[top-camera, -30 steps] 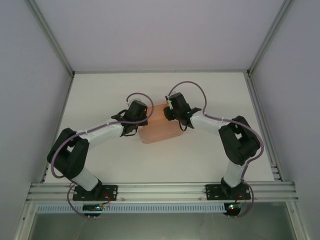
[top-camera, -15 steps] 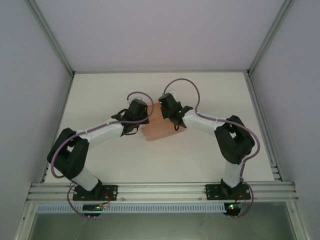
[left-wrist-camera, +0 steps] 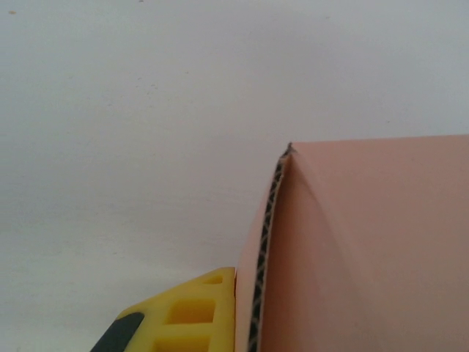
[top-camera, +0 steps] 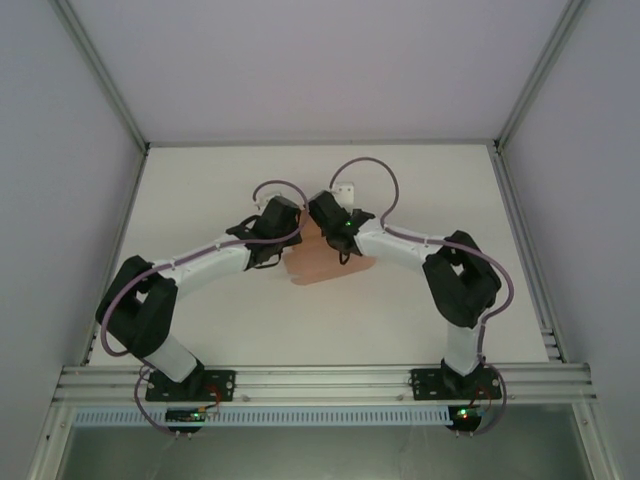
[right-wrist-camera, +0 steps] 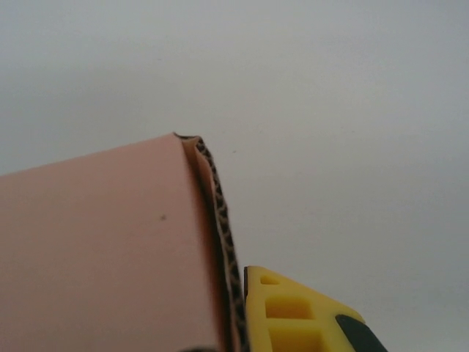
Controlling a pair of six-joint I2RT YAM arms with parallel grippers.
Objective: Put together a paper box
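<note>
Right arm further left; paper box gripped in both arms' jaws.

Wrist views crop the paper box; its overall shape seems untellable.

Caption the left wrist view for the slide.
Left wrist: yellow finger alongside the corrugated edge of a salmon-pink card panel, white table behind.
</note>
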